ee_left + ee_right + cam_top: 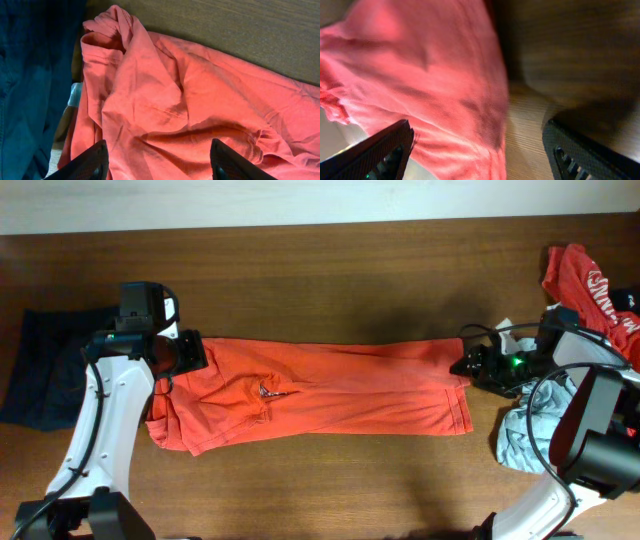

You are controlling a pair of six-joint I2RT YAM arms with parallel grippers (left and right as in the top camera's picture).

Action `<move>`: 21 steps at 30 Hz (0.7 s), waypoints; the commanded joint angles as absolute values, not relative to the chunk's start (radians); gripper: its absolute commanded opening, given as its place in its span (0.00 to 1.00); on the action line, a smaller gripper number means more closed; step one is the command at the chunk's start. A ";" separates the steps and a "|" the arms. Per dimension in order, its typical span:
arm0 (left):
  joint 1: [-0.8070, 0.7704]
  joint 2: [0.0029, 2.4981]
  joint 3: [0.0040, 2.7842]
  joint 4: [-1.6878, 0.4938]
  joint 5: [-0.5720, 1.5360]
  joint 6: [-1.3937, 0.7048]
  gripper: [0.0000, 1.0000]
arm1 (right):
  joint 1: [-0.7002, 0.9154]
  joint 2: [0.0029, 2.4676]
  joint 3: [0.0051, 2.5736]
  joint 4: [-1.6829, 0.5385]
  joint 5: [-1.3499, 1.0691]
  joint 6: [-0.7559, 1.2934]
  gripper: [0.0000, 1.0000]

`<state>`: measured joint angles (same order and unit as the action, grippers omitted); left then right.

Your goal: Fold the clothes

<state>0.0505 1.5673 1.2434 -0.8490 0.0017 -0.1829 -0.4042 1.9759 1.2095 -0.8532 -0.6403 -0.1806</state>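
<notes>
An orange garment (320, 387) lies stretched out lengthwise across the middle of the wooden table, rumpled at its left end. My left gripper (190, 352) hovers at that left end, open and empty, with the bunched orange cloth (165, 100) spread between its fingers (157, 162). My right gripper (462, 366) sits at the garment's right edge, open and empty. The right wrist view shows the cloth's edge (435, 95) and bare wood between its fingers (477, 150).
A dark navy garment (40, 370) lies at the left table edge, also seen in the left wrist view (35, 75). A red printed garment (590, 285) and a pale grey-blue one (525, 435) lie heaped at the right, under the right arm.
</notes>
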 commanded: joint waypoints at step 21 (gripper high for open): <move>0.048 1.573 1.244 -0.847 0.012 -0.177 0.65 | -0.394 2.239 1.188 -0.973 -0.171 0.034 0.81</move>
<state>0.0505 1.5673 1.2434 -0.8467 0.0017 -0.1829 -0.4007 2.1082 1.2678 -0.9817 -0.8127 -0.1268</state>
